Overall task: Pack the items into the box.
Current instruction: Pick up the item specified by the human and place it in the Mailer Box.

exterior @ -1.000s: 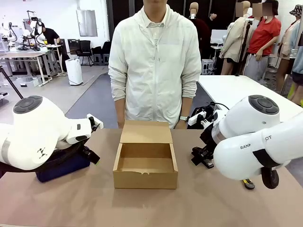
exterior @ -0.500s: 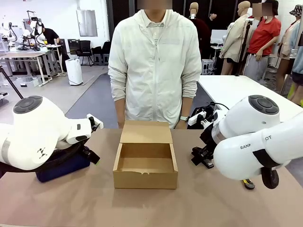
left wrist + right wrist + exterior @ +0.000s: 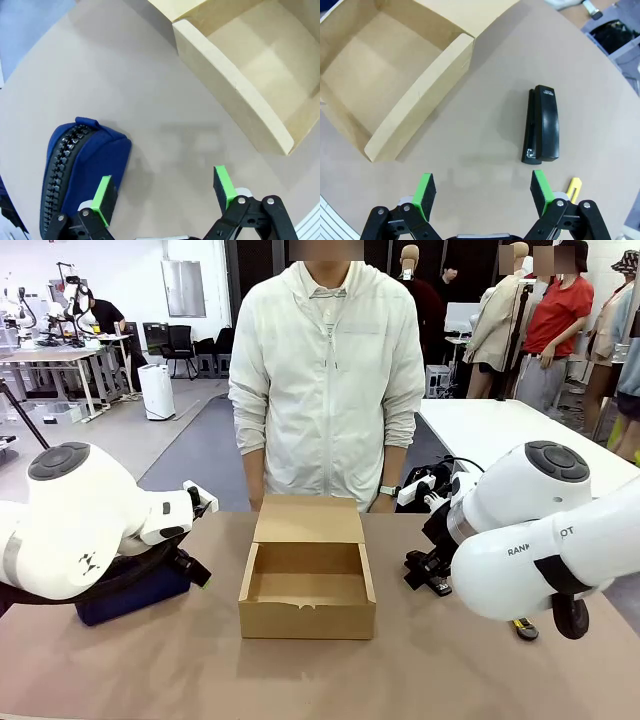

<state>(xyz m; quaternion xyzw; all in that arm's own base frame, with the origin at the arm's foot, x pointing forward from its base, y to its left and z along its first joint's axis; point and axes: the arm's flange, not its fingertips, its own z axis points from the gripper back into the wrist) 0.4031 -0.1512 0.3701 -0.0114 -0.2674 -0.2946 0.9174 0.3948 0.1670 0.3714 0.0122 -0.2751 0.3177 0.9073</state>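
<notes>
The brown cardboard box (image 3: 307, 589) stands open in the middle of the table, its flap lid tipped back toward the person; its inside (image 3: 260, 65) (image 3: 375, 65) holds nothing. The navy zippered pouch (image 3: 135, 593) (image 3: 82, 170) lies at the table's left, partly behind my left arm. My left gripper (image 3: 164, 192) hovers open above the table, one green pad beside the pouch's end. The black stapler (image 3: 543, 125) (image 3: 428, 573) lies right of the box. My right gripper (image 3: 482, 192) is open above bare table, short of the stapler.
A person in a white jacket (image 3: 325, 370) stands at the far side behind the box, hands out of sight. The yellow tip of a utility knife (image 3: 573, 187) (image 3: 525, 628) lies by my right arm. Bare tabletop stretches in front of the box.
</notes>
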